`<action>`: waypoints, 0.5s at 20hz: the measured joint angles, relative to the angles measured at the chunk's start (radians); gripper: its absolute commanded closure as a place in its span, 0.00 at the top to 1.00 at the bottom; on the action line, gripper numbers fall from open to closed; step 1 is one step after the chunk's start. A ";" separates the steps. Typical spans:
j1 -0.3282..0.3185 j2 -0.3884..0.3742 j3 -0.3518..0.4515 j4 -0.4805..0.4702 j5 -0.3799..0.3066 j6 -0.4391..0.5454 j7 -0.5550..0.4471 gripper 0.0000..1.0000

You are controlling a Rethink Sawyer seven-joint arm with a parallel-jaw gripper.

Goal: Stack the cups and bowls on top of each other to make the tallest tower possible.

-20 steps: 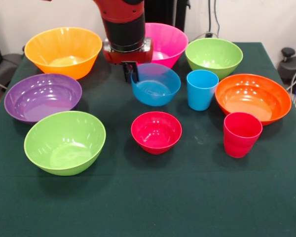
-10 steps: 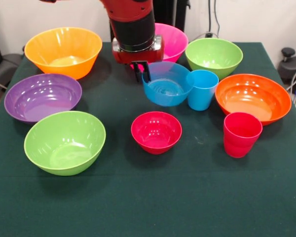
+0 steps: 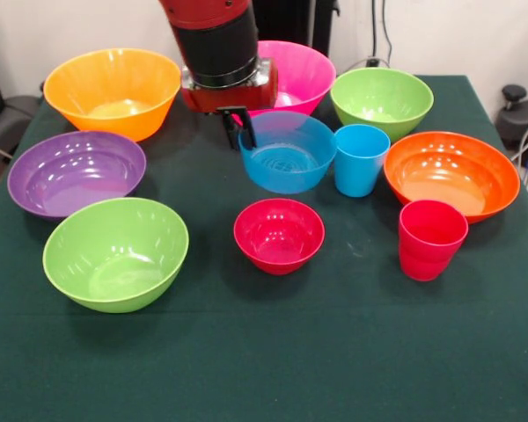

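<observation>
My gripper [image 3: 238,128] comes down from above and is shut on the left rim of the small blue bowl [image 3: 290,158]. The bowl's right rim reaches the side of the light blue cup [image 3: 361,160]. In front of the blue bowl, the small red bowl [image 3: 279,235] sits upright on the green cloth. The red-pink cup [image 3: 431,239] stands at the front right. No pieces are stacked on each other.
Large bowls ring the middle: yellow-orange [image 3: 113,92] back left, pink [image 3: 304,75] behind the arm, lime green [image 3: 381,101] back right, orange [image 3: 451,173] right, purple [image 3: 77,172] left, lime green [image 3: 115,253] front left.
Gripper and blue bowl moved right until the bowl met the blue cup, then shifted back left a little. Everything else stayed put.
</observation>
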 measured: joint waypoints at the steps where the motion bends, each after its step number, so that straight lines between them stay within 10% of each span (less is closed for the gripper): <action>1: -0.004 0.002 0.003 -0.004 0.000 0.004 0.000 0.00; 10: -0.020 0.042 0.035 -0.070 -0.001 0.040 0.000 0.00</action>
